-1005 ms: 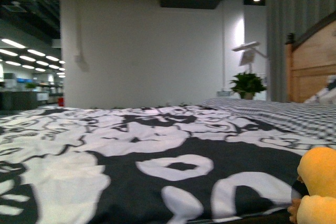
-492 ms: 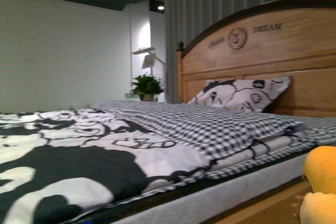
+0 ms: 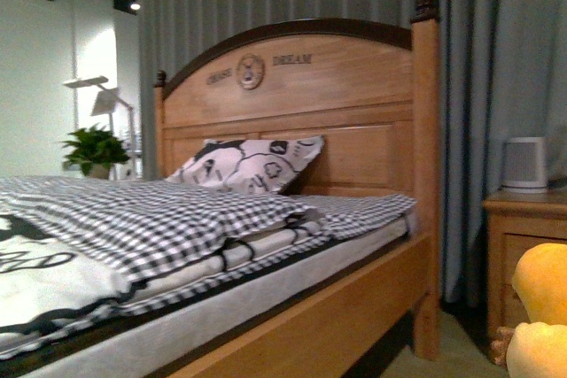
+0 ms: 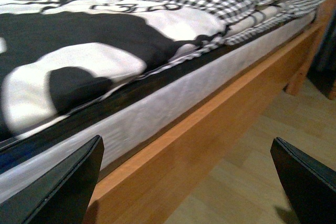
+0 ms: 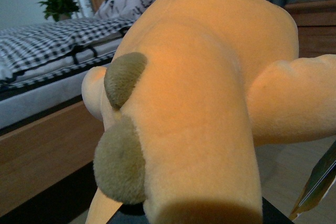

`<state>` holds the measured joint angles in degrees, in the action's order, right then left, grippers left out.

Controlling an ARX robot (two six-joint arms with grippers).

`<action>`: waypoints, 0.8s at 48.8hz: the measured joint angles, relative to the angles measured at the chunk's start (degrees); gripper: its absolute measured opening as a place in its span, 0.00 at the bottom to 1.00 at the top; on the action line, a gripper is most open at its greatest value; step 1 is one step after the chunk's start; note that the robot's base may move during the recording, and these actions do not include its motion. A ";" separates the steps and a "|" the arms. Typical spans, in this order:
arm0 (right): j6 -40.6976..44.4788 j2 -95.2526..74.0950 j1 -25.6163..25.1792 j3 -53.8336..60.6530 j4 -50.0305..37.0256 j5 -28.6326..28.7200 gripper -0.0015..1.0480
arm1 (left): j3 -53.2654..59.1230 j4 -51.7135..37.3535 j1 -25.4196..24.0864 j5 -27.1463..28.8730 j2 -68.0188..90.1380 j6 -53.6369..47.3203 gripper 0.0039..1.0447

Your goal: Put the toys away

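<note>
My right gripper point(image 5: 199, 213) is clamped on the plush toy point(image 5: 199, 93). The toy sits so close to that wrist camera that it fills most of the view. Only a dark sliver of one finger point(image 5: 318, 184) shows at its edge, with a dark patch of gripper body under it. The toy's orange-yellow body bulges toward the lens, and two small brown pads point(image 5: 125, 77) sit on its side. A fat limb sticks out toward the bedside cabinet point(image 5: 315, 19).

From the front camera the toy point(image 3: 542, 294) shows at the near right corner, cut off by the frame. Its orange part is on top and a paler yellow part is below. It is held off the floor point(image 3: 452, 343), in front of the wooden bedside cabinet point(image 3: 514, 254) and well apart from the bed point(image 3: 292, 325). A small grey-white box point(image 3: 525, 164) stands on that cabinet.

My left gripper point(image 4: 186, 141) is spread wide and holds nothing. Its two dark fingers point(image 4: 63, 187) sit at opposite edges of the left wrist view. It hangs beside the wooden side rail of the bed, touching nothing that I can see.

The bed takes up the left and middle of the scene. A black-and-white patterned duvet point(image 4: 79, 51) lies on its near part, and a checked blanket point(image 3: 151, 219) is folded further up. A patterned pillow point(image 3: 248, 164) leans on the arched headboard point(image 3: 292, 86). A grey curtain point(image 3: 496, 59) hangs behind, and a potted plant point(image 3: 93, 150) stands at the far left.
</note>
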<state>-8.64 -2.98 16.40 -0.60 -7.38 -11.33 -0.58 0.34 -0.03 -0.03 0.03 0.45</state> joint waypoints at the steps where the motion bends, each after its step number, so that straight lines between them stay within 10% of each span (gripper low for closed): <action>1: 0.00 0.00 0.00 0.00 0.00 0.04 0.18 | 0.00 0.00 0.00 0.02 0.00 0.00 0.95; 39: -0.42 0.04 -0.11 0.00 0.00 -0.66 0.18 | 0.00 0.00 0.17 -0.42 0.02 -0.02 0.95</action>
<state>-9.06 -2.94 16.29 -0.60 -7.38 -11.99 -0.58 0.34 0.14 -0.45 0.05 0.43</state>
